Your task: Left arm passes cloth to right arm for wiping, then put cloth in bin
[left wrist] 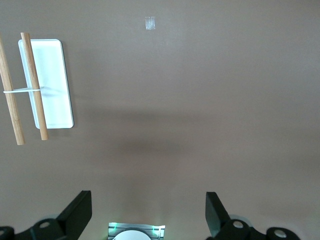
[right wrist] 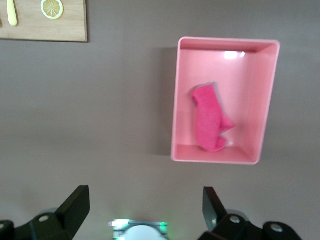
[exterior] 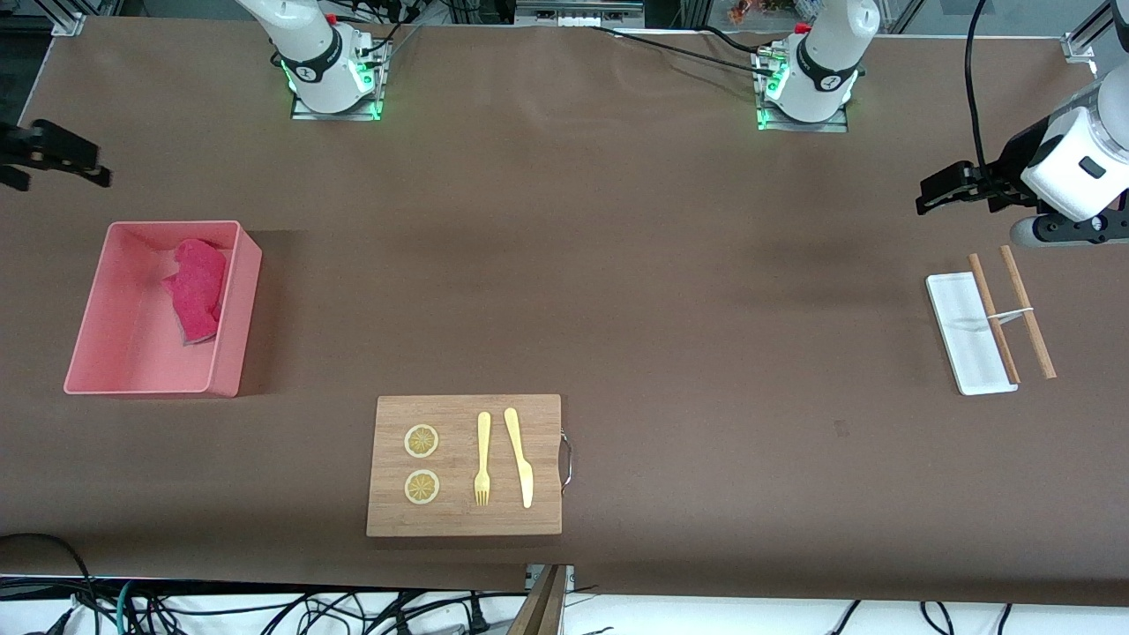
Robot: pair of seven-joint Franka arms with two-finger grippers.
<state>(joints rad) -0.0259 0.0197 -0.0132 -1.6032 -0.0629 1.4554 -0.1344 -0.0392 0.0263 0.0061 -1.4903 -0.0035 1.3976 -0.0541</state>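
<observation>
brown table (exterior: pixel 617 265) holds bin (exterior: pixel 234 300) with cloth (exterior: pixel 196 287) inside.

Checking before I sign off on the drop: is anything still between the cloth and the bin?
Nothing visible. The cloth already lies inside the bin. The right claw hangs open over bare table, farther from the front camera than the bin; the left claw waits open near the white tray.

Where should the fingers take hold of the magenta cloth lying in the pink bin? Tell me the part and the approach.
Grip the soft magenta-red cloth across its humped, bunched middle, coming straight down from above. It lies crumpled on the floor of the salmon-pink rectangular plastic bin, close to the wall on the side toward the middle of the table, so the walls probably block a sideways approach. Both grippers are open and away from it.
</observation>
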